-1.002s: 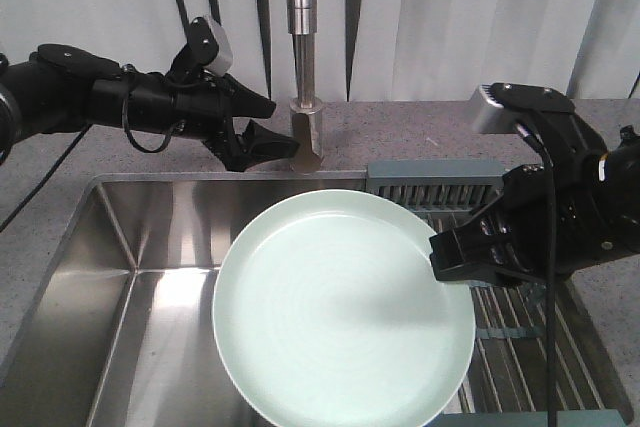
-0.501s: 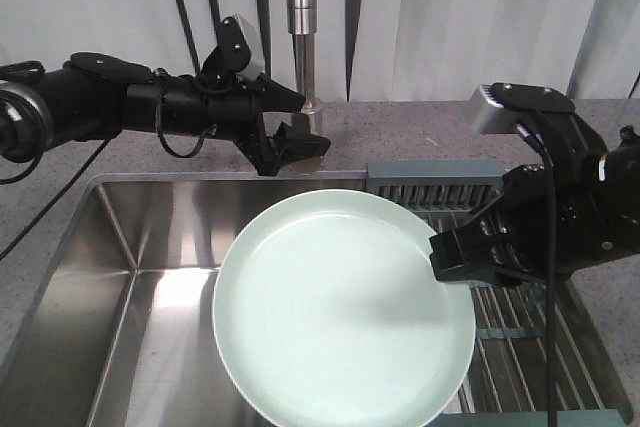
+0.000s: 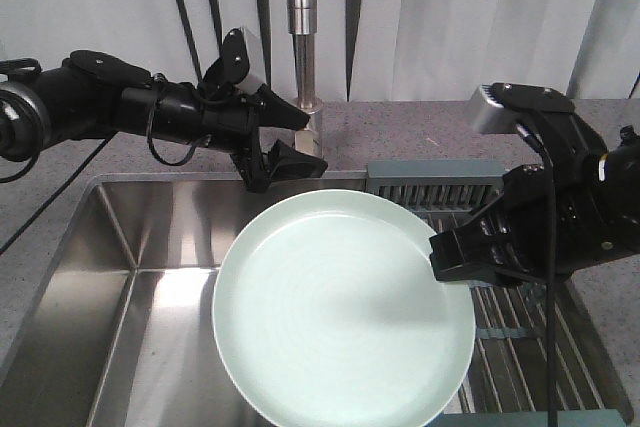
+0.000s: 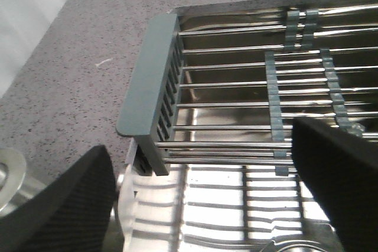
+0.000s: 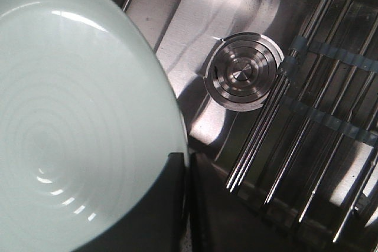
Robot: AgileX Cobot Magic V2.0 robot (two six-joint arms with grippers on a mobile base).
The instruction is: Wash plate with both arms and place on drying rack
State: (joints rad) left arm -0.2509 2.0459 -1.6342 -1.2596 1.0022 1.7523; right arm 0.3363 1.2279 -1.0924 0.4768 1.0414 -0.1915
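Exterior front-facing view: a speckled grey counter (image 3: pixel 420 132) frames a steel sink (image 3: pixel 130 237) that fills the lower picture. Above the basin, around 6 o'clock, the pale mint plate (image 3: pixel 340 312) is held face up and roughly level. The drying rack (image 3: pixel 435 182) spans the sink's right end from 3 to 5 o'clock, with its comb bar at the plate's 1 o'clock.

The right hand (image 3: pixel 455 257) is clamped on the plate's rim at the plate's 3 o'clock. The right wrist view shows its dark fingers (image 5: pixel 171 205) pinching that edge. The left hand (image 3: pixel 300 144), at 11 o'clock, has its jaws spread wide and holds nothing. It sits just in front of the faucet (image 3: pixel 303 7) base, and contact cannot be told.

A round drain (image 5: pixel 241 72) lies on the sink floor, beside the rack's rods.
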